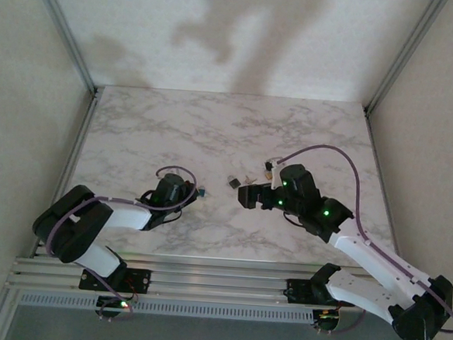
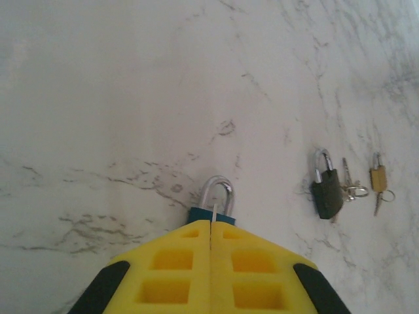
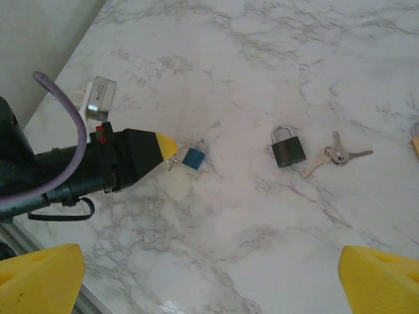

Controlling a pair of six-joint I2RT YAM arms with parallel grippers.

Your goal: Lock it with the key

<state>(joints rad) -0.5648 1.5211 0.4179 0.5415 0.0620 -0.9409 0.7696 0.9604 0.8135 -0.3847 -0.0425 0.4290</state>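
My left gripper is shut on the key, a thin pale blade whose tip pokes out between the yellow fingers. That tip sits right at the body of the blue mini padlock, which lies flat with its shackle pointing away. The right wrist view shows the same yellow tip against the blue padlock. My right gripper is open, hovering above bare marble with nothing between its fingers. In the top view it is just right of the black padlock.
A black padlock lies mid-table with a ring of loose keys beside it. Further right is a brass mini padlock with its own key. An aluminium rail runs along the table's near edge.
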